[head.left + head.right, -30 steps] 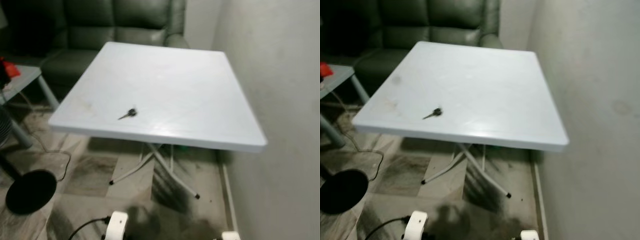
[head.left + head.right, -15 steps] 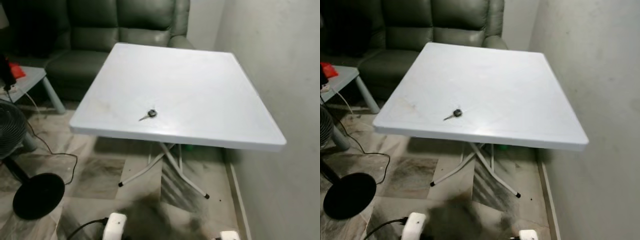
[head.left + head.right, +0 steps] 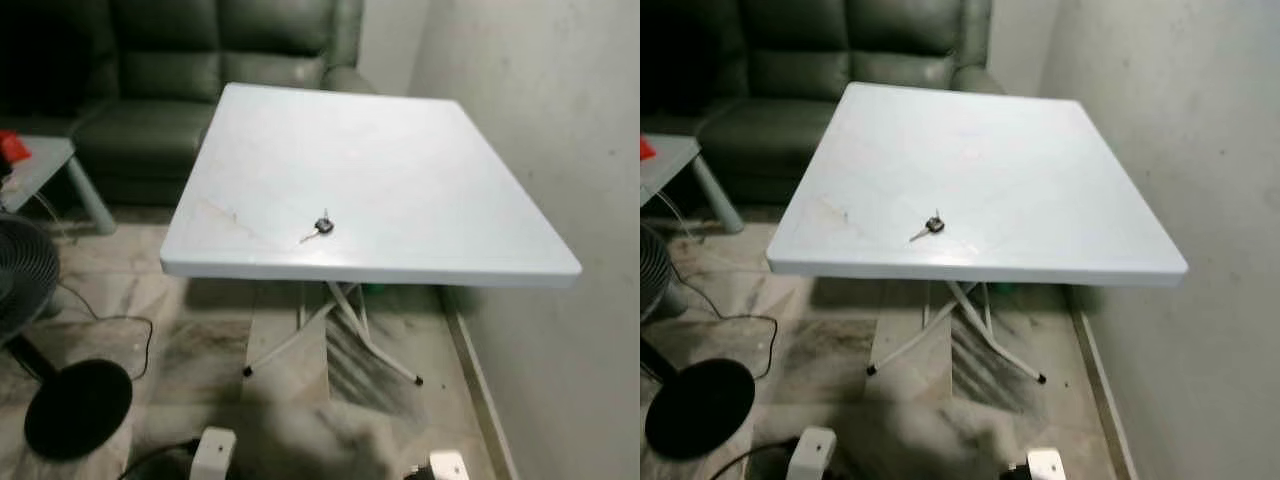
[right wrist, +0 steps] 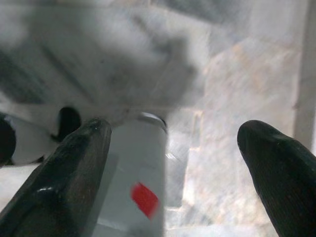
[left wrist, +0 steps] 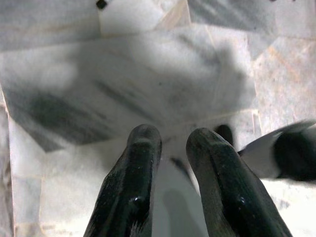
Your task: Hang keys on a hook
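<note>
The keys (image 3: 320, 227) are a small dark bunch with one thin silvery blade sticking out toward the robot's left (too small to count them), lying flat on the white table top (image 3: 400, 160), close to its near edge.

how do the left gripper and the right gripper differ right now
The left gripper has its fingers close together with only a narrow gap, while the right gripper has its fingers spread wide apart. The left gripper's view is fairly sharp; the right gripper's is blurred. Both hang over the marbled floor, holding nothing.
</note>
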